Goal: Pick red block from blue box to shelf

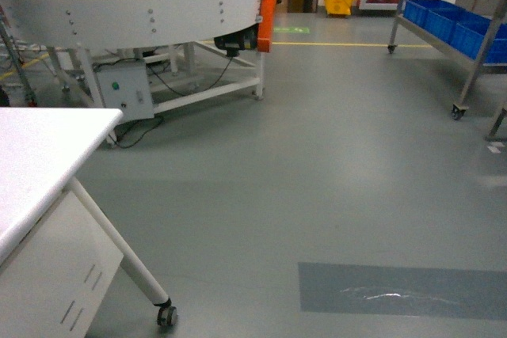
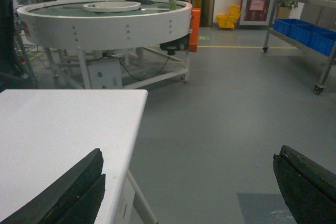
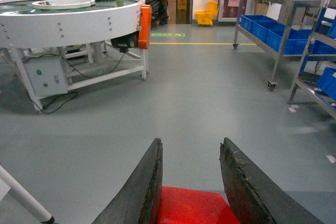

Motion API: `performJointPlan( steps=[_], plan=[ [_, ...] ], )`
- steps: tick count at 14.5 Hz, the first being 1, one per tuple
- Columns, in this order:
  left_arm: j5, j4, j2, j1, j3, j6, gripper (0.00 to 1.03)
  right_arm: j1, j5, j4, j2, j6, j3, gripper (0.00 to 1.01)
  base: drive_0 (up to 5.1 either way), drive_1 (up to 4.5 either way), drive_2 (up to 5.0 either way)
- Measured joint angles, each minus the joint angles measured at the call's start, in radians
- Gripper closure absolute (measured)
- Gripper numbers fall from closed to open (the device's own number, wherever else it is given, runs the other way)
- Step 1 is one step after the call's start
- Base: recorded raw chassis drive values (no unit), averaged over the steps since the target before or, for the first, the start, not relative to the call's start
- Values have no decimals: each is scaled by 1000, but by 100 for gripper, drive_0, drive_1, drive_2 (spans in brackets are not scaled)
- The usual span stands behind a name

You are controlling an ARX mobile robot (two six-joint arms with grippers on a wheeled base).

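You carried block [image 3: 191,206] clamped in right fingers [image 3: 146,192] for transit | left fingers [image 2: 79,187] apart, idle | shelf [image 1: 467,29] at 2 o'clock

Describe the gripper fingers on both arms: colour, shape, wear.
Left gripper: two matte black fingers, thick and wedge-shaped with a layered edge. Right gripper: dark grey-black fingers, long and tapering to blunt tips, inner edges rough and scuffed. No cables or markings visible.
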Motion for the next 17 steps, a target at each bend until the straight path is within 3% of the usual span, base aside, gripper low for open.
performJointPlan(
  steps=[16,17],
  plan=[
    [0,0,0,-1,0,0,5,0,0,0,0,0,0,73,-153,-153,-153],
    [0,0,0,-1,0,0,5,0,0,0,0,0,0,73,-19,385,-424]
  ],
)
